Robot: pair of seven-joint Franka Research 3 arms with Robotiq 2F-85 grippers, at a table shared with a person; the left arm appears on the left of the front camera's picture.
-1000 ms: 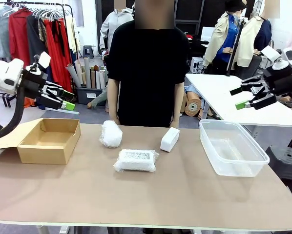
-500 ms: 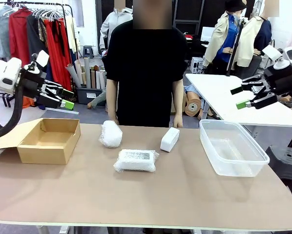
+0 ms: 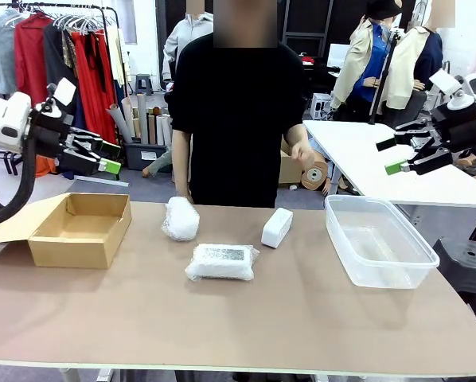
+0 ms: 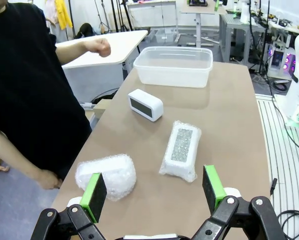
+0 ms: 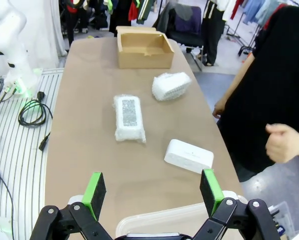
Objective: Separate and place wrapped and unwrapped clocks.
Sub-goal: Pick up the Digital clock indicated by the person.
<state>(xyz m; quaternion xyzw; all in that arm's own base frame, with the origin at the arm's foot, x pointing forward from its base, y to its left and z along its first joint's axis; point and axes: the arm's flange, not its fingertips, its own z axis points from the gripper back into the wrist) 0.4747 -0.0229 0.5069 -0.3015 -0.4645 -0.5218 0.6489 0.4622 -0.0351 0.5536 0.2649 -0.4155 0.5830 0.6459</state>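
Three clocks sit on the table [image 3: 302,318], none yet sorted. A rounded wrapped bundle [image 3: 181,219] lies toward the far edge. A flat wrapped bundle [image 3: 221,262] with a speckled label lies just in front of it, near the middle. The bare white clock [image 3: 277,228] stands on its long edge to their right, close to the person.

An open cardboard box [image 3: 67,252] waits at the robot's left and a clear plastic tub [image 3: 357,263] at its right.

Watch the plastic wrap. It looks crinkly and loose, so you may pinch only film and the bundle could slide out as you lift. The two bundles lie near each other, so a wide approach to one may shove the other. The bare clock may tip or skid toward the far edge if struck from the side. The person's hand [image 3: 303,153] is held up at waist height near that clock, so a reach there risks contact.

The left gripper [image 3: 111,157] hovers high above the box with its fingers spread wide and holding nothing. The right gripper [image 3: 389,157] hovers high above the tub, likewise spread and holding nothing. Both point inward toward the table's middle.
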